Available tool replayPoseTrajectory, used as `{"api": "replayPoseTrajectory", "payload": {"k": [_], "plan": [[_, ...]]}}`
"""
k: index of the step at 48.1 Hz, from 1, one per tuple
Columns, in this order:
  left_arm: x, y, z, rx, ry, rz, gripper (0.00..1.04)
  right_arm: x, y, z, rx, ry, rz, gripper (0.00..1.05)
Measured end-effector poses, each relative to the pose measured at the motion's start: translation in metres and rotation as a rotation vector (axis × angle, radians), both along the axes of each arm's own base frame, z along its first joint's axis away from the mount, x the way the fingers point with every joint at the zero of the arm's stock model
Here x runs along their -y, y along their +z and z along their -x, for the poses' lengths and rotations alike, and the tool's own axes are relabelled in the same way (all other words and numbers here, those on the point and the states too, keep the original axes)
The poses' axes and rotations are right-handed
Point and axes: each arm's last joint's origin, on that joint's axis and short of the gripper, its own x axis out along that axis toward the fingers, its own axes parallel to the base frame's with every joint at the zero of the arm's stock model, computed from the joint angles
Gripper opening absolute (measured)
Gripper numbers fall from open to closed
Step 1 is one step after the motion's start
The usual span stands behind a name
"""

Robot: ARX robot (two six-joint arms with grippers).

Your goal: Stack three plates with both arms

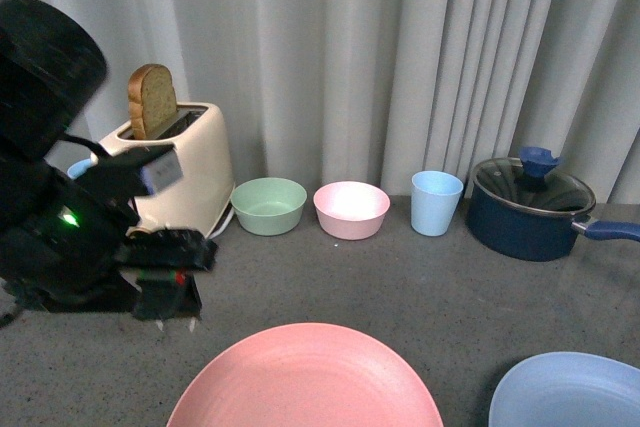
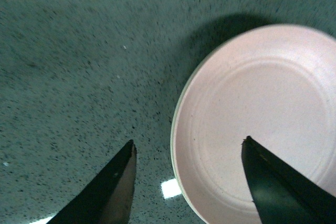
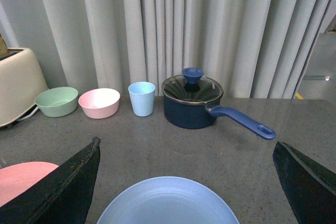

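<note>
The pink plate (image 1: 305, 377) lies at the front middle of the grey counter; its edge also shows in the right wrist view (image 3: 21, 179). The light blue plate (image 1: 570, 392) lies at the front right. My right gripper (image 3: 186, 142) is open and empty, with the blue plate (image 3: 168, 203) low between its fingers; it is out of the front view. My left gripper (image 1: 170, 302) hangs at the left, pointing down. In the left wrist view it (image 2: 188, 141) is open above the rim of the pink plate (image 2: 262, 108), one finger over the plate, one over the counter.
Along the curtain stand a cream toaster (image 1: 190, 167) with a slice of bread, a green bowl (image 1: 268, 205), a pink bowl (image 1: 351, 209), a light blue cup (image 1: 436, 202) and a dark blue lidded pot (image 1: 525, 209) with its handle pointing right.
</note>
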Motion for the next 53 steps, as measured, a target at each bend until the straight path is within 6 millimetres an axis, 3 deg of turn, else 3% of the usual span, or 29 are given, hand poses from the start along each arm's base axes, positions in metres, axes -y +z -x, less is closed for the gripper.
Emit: {"api": "replayPoseTrajectory", "payload": {"k": [5, 11, 16, 22, 26, 31, 37, 45, 53], "plan": [[-0.027, 0.029, 0.007, 0.128, 0.045, 0.059, 0.8, 0.0, 0.0, 0.0, 0.0, 0.0, 0.0, 0.97], [-0.055, 0.064, 0.038, 0.329, 0.065, 0.155, 1.0, 0.0, 0.0, 0.0, 0.0, 0.0, 0.0, 0.97], [-0.06, 0.081, 0.059, 0.411, 0.068, 0.165, 0.97, 0.0, 0.0, 0.0, 0.0, 0.0, 0.0, 0.97], [-0.059, 0.082, 0.061, 0.421, 0.064, 0.168, 0.98, 0.0, 0.0, 0.0, 0.0, 0.0, 0.0, 0.97], [-0.062, 0.059, 0.066, 0.696, 0.223, 0.007, 0.81, 0.0, 0.0, 0.0, 0.0, 0.0, 0.0, 0.97], [-0.066, 0.053, 0.095, 0.965, 0.305, -0.013, 0.58, 0.0, 0.0, 0.0, 0.0, 0.0, 0.0, 0.97], [-0.066, 0.045, 0.121, 1.011, 0.299, -0.009, 0.31, 0.0, 0.0, 0.0, 0.0, 0.0, 0.0, 0.97], [-0.066, 0.03, 0.142, 0.99, 0.294, -0.012, 0.05, 0.0, 0.0, 0.0, 0.0, 0.0, 0.0, 0.97], [-0.066, 0.021, 0.166, 0.998, 0.294, -0.014, 0.04, 0.0, 0.0, 0.0, 0.0, 0.0, 0.0, 0.97]]}}
